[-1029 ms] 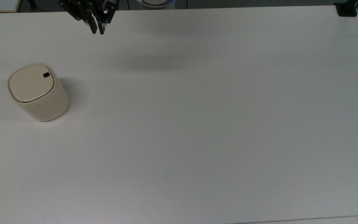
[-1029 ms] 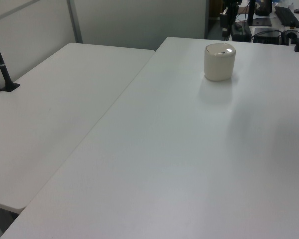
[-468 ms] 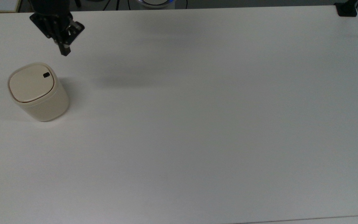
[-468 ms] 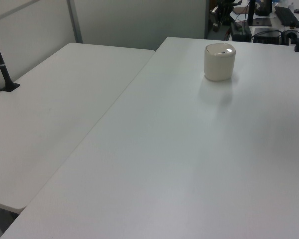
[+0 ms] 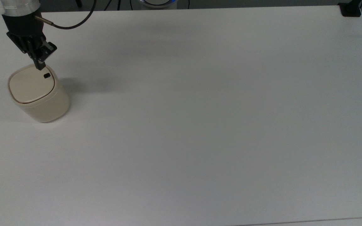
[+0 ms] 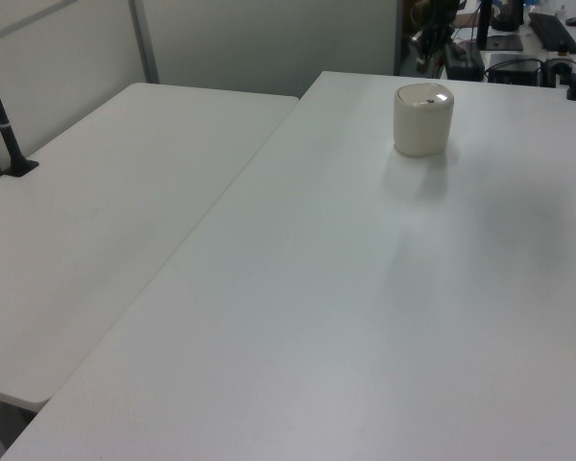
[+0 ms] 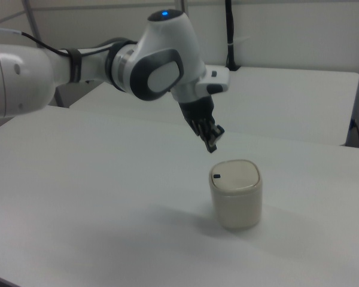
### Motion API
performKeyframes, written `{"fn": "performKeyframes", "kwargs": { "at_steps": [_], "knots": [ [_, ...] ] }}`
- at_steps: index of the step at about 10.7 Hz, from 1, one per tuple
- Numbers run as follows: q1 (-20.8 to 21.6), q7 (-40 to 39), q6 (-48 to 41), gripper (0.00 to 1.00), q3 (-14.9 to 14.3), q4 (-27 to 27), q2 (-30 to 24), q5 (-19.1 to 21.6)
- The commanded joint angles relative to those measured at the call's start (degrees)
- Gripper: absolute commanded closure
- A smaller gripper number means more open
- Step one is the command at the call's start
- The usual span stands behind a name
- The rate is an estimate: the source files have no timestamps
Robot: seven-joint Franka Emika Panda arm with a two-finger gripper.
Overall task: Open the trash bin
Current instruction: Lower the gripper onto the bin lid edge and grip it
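Note:
The trash bin [image 5: 38, 94] is a small cream-beige tub with a flat lid, standing at the top view's left on the white table [image 5: 200, 125]. Its lid lies flat and closed, with a small black button [image 5: 46, 75] near the far right edge. My gripper [image 5: 40, 67] points down with its fingers together, and its tip sits just beyond the button in the top view. In the right view the gripper [image 7: 213, 146] hangs in the air a little above the bin [image 7: 236, 194] and its button [image 7: 216, 176], not touching. The bin [image 6: 423, 119] stands at the far end of the table in the left view.
A black clamp [image 5: 350, 9] sits on the table's corner at the top view's upper right. A second white table [image 6: 96, 211] adjoins on the left view's left, with a black post [image 6: 5, 125] on it. Desks with equipment stand behind the bin.
My gripper has travelled toward the top view's left and downward, from the table's far edge to just above the bin's lid near the button. The bin has not moved.

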Motion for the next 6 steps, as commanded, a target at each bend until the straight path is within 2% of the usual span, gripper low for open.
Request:
{"fn": "performKeyframes", "kwargs": {
  "at_steps": [1, 6],
  "knots": [
    [-0.90, -3.34, 1.52, 1.00, -0.92, -1.96, 1.69, 1.20],
    [-1.00, -3.78, 4.68, 1.00, -0.92, -2.04, 5.30, 1.47]
  ]
}}
